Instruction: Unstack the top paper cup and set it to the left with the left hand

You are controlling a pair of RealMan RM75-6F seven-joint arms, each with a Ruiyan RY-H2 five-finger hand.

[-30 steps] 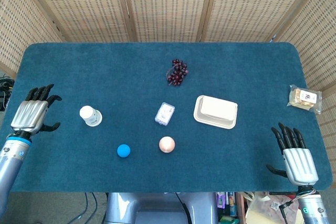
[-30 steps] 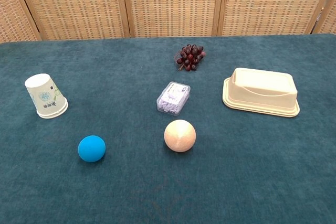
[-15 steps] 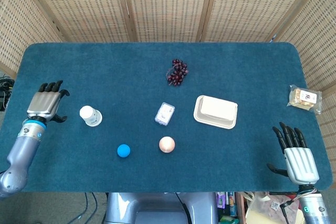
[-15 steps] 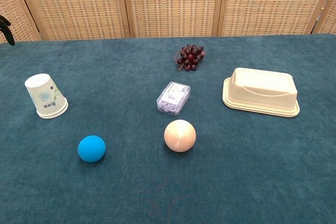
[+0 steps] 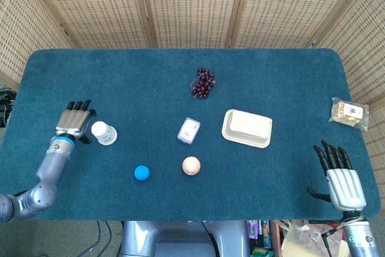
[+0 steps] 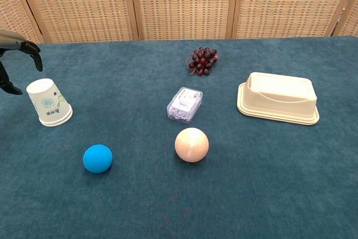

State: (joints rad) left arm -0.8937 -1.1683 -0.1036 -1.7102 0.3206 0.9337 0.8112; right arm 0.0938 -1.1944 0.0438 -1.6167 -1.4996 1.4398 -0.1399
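Note:
An upside-down white paper cup stack (image 5: 103, 133) (image 6: 49, 102) with a printed pattern stands on the left part of the blue table. My left hand (image 5: 74, 122) (image 6: 15, 54) hovers just left of the cup, fingers apart and arched, holding nothing and apart from the cup. At the table's front right corner my right hand (image 5: 340, 176) hovers open with spread fingers; the chest view does not show it.
A blue ball (image 5: 142, 173) (image 6: 98, 158) and a peach ball (image 5: 191, 165) (image 6: 192, 144) lie in front. A small clear box (image 5: 189, 130), a cream lidded tray (image 5: 247, 128), dark grapes (image 5: 204, 82) and a snack packet (image 5: 349, 112) lie further right.
My left hand has moved right across the table's left side, from near the edge to just beside the cup. The right hand and the cup have stayed put.

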